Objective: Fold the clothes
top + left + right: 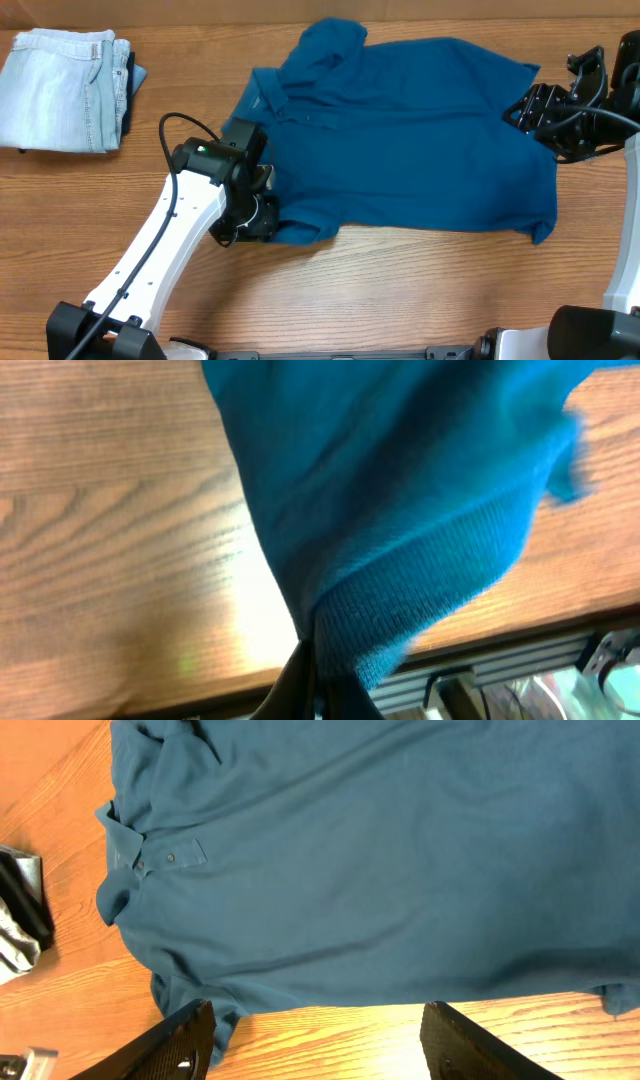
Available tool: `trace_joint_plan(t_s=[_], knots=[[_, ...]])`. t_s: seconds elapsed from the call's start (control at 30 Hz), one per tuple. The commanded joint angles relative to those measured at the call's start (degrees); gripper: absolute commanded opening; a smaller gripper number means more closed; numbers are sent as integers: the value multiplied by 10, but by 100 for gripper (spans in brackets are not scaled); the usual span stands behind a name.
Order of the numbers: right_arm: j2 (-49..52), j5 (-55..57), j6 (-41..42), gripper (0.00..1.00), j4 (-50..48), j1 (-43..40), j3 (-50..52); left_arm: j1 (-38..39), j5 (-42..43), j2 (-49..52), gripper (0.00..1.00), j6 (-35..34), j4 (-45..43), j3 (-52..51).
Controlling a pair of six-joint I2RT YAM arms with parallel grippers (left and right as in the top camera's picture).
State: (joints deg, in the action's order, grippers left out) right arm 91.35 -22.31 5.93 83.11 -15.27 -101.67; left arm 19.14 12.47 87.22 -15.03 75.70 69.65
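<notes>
Teal polo shirt (400, 130): spread front-up across middle of wooden bench (400, 280), collar and buttoned placket at left end, hem at right end.
Left gripper (312, 665): clamped on ribbed sleeve cuff at shirt's near left corner, knit fabric draping away from the pinch.
Right gripper (315, 1030): jaws spread wide, nothing between them, at the hem end.
Folded pale jeans (60, 90): far left bench corner, apart from shirt, dark fabric edge just beside them.

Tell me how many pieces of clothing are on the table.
2. A teal polo shirt spread across the middle, and folded pale jeans at the far left. A dark layer under the jeans may be another piece.
</notes>
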Motion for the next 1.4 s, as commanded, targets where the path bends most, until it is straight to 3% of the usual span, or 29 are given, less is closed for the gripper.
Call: trace_joint_plan(t_s=[0.0, 0.33, 0.57, 0.7, 0.83, 1.03, 1.27, 1.37], knots=[[-10, -3, -2, 70, -3, 2, -12, 8, 11, -2, 5, 14, 30, 6], [-10, -3, -2, 71, -4, 2, -12, 8, -7, -3, 5, 33, 98, 6], [-10, -3, -2, 71, -5, 2, -12, 7, -82, -3, 27, 28, 127, 6], [-10, -3, -2, 71, -5, 2, -12, 7, -95, -3, 28, 13, 120, 6], [-10, -3, -2, 71, -12, 2, -12, 7, -102, -3, 31, -33, 34, 6], [-8, -3, -2, 71, -18, 2, -11, 0, -159, 13, 31, -47, -200, -2], [-8, -3, -2, 71, -14, 2, -10, -68, -140, 147, 15, -36, -326, -2], [-8, -3, -1, 71, -14, 2, -10, -82, -129, 194, 13, -28, -385, -2]])
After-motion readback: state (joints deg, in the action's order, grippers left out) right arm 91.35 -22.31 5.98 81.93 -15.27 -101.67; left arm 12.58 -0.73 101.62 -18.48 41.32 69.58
